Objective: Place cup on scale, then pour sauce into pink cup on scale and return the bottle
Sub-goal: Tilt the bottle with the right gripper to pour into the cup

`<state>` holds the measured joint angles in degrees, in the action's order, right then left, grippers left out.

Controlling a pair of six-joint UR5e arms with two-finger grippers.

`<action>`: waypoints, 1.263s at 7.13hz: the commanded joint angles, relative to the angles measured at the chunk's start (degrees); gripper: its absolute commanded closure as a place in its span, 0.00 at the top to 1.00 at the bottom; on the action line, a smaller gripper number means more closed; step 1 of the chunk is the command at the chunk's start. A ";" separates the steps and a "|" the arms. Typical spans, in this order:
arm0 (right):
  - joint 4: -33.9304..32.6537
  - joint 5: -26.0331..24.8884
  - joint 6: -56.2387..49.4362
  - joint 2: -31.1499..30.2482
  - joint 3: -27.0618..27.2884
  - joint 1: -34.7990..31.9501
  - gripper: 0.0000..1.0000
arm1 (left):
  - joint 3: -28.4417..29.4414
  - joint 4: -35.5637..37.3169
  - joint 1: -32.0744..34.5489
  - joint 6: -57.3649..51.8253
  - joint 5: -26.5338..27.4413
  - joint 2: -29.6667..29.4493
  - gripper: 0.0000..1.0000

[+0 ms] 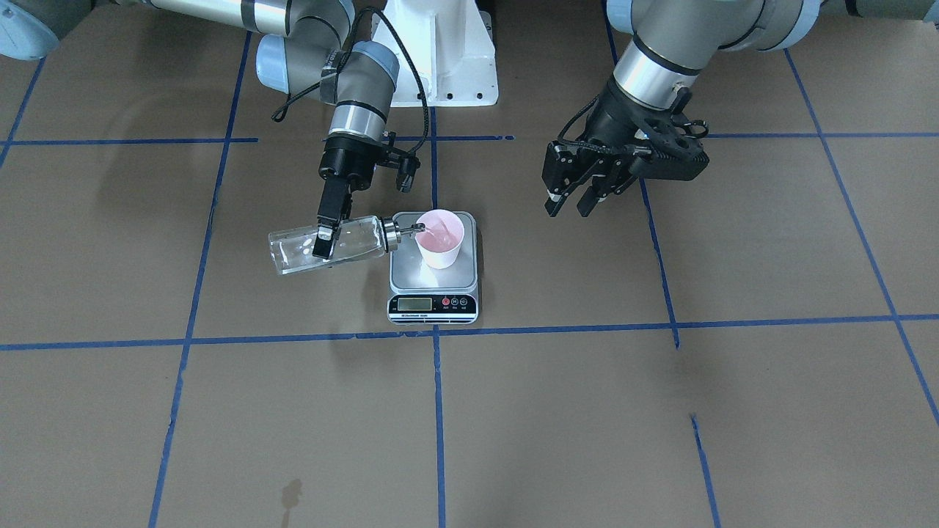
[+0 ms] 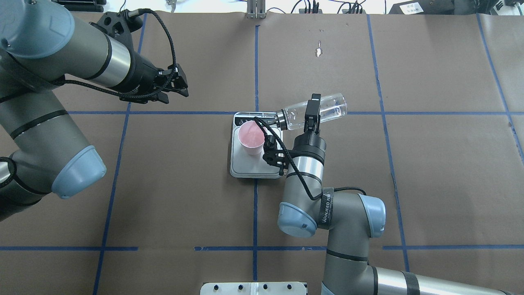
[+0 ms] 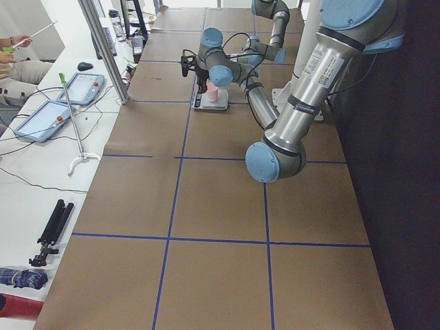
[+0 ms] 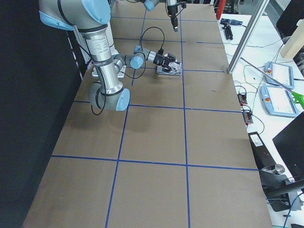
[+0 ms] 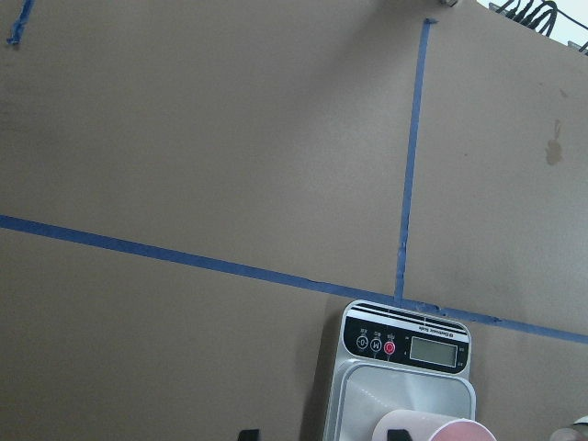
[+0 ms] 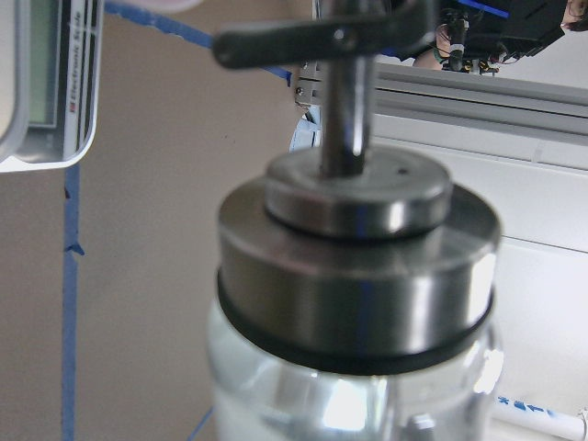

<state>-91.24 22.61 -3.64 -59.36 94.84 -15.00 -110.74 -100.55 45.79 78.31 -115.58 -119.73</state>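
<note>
Two arms work over a brown-papered worktop (image 1: 733, 411), and blue tape lines (image 1: 438, 396) cut it into big squares, with one crossing just on the operators' side of the scale (image 1: 408, 273). The scale sits about centre, display toward the operators, and the pink cup (image 1: 440, 246) stands upright on its steel platform. The right end effector (image 1: 323, 240) is clamped across the glass bottle (image 1: 359, 238), which is tipped near horizontal beside the scale on the robot's right. Its metal spout reaches over the cup's rim, and clear sauce (image 1: 297, 257) glints inside the glass. The left end effector (image 1: 571, 207) hangs above the worktop, well apart from the scale on the robot's left, fingers spread and nothing between them. Out from the scale toward the operators, off to the robot's right, there's a small dark stain (image 1: 291, 493) on the paper. Behind the scale stands the white robot base (image 1: 440, 59). Past the worktop's edge on the operators' side of the scale runs a white bench (image 3: 27, 172) with two teach pendants (image 3: 86, 88), loose cables, an aluminium post (image 3: 103, 48) and a folded black tripod (image 3: 51, 230). A person's hand (image 3: 8, 49) shows at its far corner.
</note>
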 commanded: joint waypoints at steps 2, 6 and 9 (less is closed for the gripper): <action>0.09 -0.81 -3.39 0.12 0.00 -0.03 0.00 | 0.00 0.00 -0.09 0.00 0.00 0.02 0.56; 0.09 -2.65 -9.70 0.91 -0.36 -0.03 0.00 | 0.00 0.00 -0.09 0.00 0.00 0.02 0.56; 0.44 -2.65 -9.38 1.00 -0.27 -0.03 0.00 | 0.09 0.00 -0.17 0.09 0.00 0.02 0.56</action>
<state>-91.02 19.97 -13.70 -58.42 94.50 -15.03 -110.67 -100.55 45.65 78.37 -115.58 -119.71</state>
